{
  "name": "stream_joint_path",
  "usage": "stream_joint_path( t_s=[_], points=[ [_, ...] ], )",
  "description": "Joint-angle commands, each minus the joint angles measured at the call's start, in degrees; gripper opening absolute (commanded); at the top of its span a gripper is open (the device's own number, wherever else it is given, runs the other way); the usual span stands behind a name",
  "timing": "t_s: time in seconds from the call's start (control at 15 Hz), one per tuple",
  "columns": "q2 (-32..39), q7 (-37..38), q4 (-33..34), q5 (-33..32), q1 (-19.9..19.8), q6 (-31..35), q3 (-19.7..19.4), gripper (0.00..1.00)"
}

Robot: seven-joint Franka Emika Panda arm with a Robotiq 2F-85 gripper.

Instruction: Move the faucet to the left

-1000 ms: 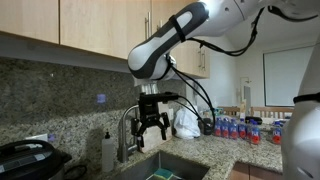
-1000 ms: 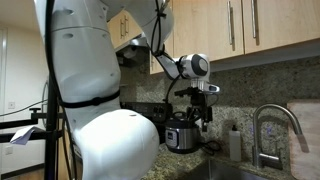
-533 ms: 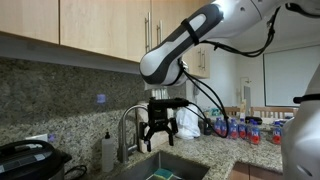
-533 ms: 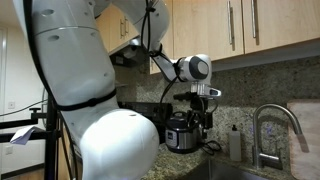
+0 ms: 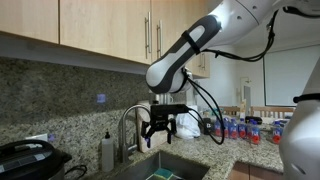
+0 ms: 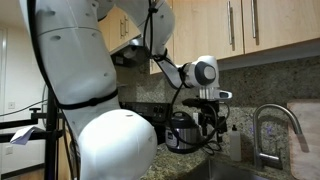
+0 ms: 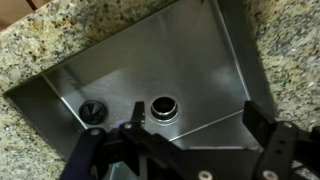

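The tool (image 5: pixel 158 129) has shifted sideways, spread wide above the granite-rimmed sink (image 7: pixel 190 55), apparently clear of the faucet (image 5: pixel 122 136).

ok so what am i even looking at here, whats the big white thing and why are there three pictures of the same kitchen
The big white thing is a robot arm, steered remotely by a person. At its end is a black hand with fingers for gripping. Two pictures come from cameras standing apart from the robot, looking at the same kitchen counter from different places. The third comes from a camera on the wrist and looks down past the hand into the steel sink and its drain. By the sink stand a tall curved faucet and a small white soap bottle, with a row of bottles further along the granite counter. The hand is open and holds nothing. It hangs over the sink close to the faucet, apparently not touching it.
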Motion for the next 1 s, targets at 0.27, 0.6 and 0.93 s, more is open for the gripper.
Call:
stream_joint_path(
  t_s=[0.27,0.6,0.93],
  points=[
    [-3.97,-17.98,-7.87,0.32,-7.47,14.41,-13.47,1.00],
    [0.67,-39.70,3.41,-3.12,-7.92,1.29,-26.55,1.00],
    [8.38,-58.47,16.78,-0.62,-8.39,-9.42,-29.83,1.00]
  ],
)
